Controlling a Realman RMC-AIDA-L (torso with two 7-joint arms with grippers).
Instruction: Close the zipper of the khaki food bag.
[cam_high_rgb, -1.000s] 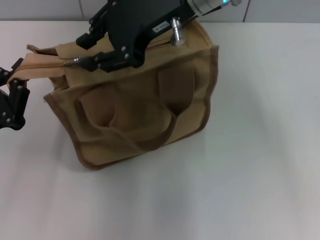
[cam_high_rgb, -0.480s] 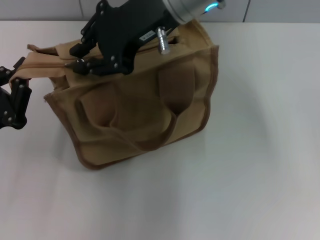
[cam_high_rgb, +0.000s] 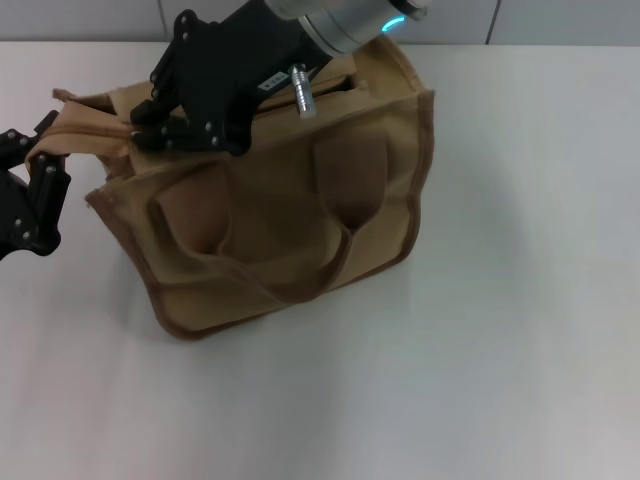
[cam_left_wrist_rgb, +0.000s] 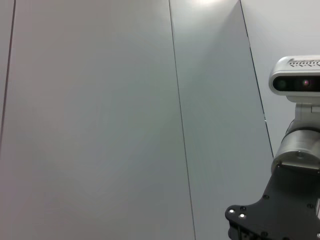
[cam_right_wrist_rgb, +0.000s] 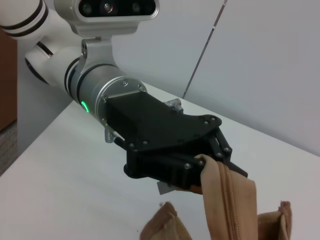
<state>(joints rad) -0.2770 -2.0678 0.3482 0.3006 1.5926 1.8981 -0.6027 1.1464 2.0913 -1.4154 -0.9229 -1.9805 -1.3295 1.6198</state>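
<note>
Head view: right gripper has slid further along the top of the khaki food bag toward the bag's left end versus half a second ago; its black body and silver wrist sit lower over the flap, and the shiny pull tab seen earlier at its fingertips is now hidden under them. Its fingers are still closing at the zipper line near the left end of the flap; what exactly is between them can't be made out. Left gripper is about where it was, clenched on the tan fabric tab sticking out of the bag's left end. Bag stands upright on the white tabletop, near handle hanging against the front panel, right gripper covering most of the flap. Left wrist view: only grey wall panels and the right arm with its wrist camera and black gripper. Right wrist view: left gripper seen from across, closed on the tan fabric strip with the zipper seam down its middle; tabletop beneath.
</note>
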